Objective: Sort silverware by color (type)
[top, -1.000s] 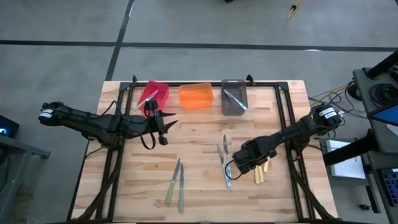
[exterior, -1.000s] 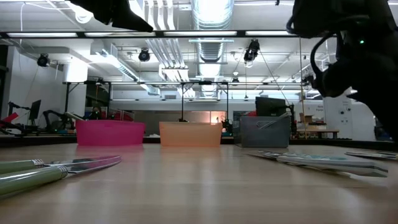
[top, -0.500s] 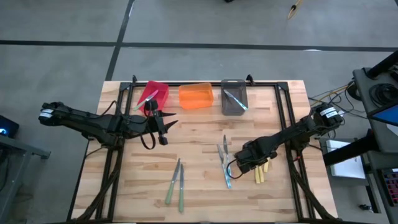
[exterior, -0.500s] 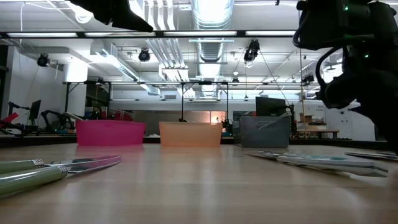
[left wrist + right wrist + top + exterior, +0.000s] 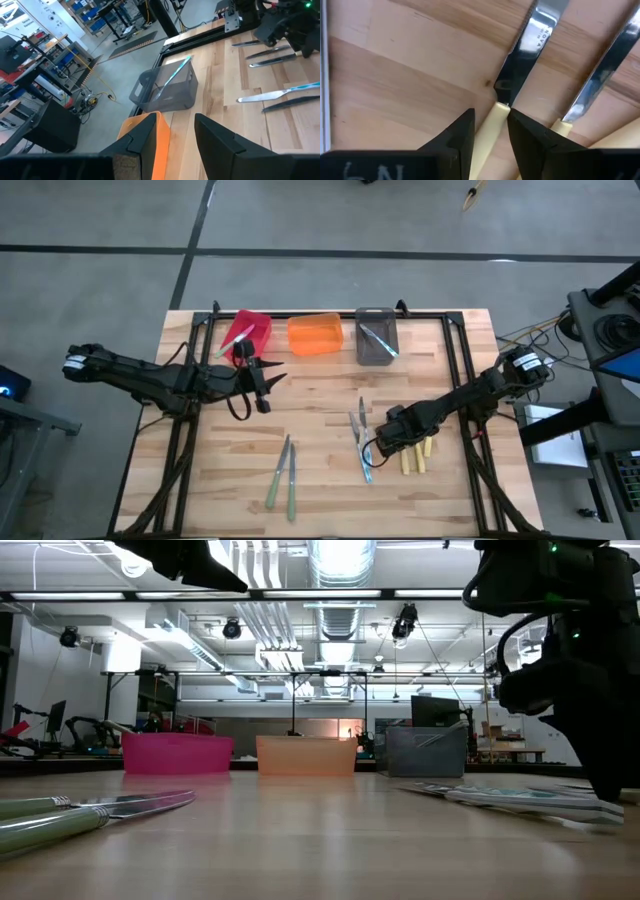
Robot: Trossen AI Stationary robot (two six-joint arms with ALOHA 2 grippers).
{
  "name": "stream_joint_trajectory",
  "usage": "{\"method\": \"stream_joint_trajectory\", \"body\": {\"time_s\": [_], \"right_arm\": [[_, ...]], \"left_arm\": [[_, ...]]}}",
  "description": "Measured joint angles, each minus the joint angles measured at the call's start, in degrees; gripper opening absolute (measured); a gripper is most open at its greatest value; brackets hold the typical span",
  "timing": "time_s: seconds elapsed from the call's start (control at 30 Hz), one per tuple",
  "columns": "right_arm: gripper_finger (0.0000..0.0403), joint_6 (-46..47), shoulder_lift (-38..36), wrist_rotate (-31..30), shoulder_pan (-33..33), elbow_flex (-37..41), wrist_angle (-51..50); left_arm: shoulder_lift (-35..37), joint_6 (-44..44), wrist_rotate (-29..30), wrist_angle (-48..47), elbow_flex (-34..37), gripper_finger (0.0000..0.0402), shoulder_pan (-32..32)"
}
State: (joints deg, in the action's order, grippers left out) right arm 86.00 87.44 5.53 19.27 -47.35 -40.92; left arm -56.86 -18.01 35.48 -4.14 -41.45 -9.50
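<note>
1. Right gripper (image 5: 392, 442), high view: low among the yellow-handled pieces (image 5: 412, 459); blue ones (image 5: 362, 442) beside it, green pair (image 5: 283, 476) well apart. Bins (image 5: 315, 333) hold only two pieces; most remains unsorted.
2. Right wrist view: fingers (image 5: 457, 135) slightly apart, straddling a yellow-handled knife (image 5: 506, 102) on the surface.
3. Left gripper (image 5: 262, 383), left wrist view: parted, holding nothing.

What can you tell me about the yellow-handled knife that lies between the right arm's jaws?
The yellow-handled knife has a shiny silver metal blade with small stamped lettering and a pale yellow handle that looks like plastic. It lies flat on the wooden table. The right gripper is low over it, jaws open, one on each side of the handle near the blade; whether they touch it is unclear. A second yellow-handled utensil lies close beside it.
</note>
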Motion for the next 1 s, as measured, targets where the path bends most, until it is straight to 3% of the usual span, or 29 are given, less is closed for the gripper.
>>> {"method": "stream_joint_trajectory", "body": {"time_s": [0.3, 0.57, 0.83, 1.0], "right_arm": [[0.01, 0.0, 1.27, -1.2, 0.02, -0.21, 0.43], [0.0024, -0.83, 1.66, -1.95, 0.02, -0.22, 0.62], [0.0024, -1.38, 0.48, -2.24, 0.0, -0.18, 1.04], [0.0024, -3.09, -2.17, -6.3, -0.13, -1.67, 1.03]], "left_arm": [[-0.13, -0.09, -0.02, 1.34, 0.0, 0.0115, 0.0], [-0.15, -0.09, -0.02, 1.82, 0.0, 0.0115, 0.0], [-0.15, 0.04, -0.04, 2.04, 0.0, 0.0115, 0.0], [-0.15, 0.06, -0.07, 2.07, 0.0, 0.0115, 0.0]]}}
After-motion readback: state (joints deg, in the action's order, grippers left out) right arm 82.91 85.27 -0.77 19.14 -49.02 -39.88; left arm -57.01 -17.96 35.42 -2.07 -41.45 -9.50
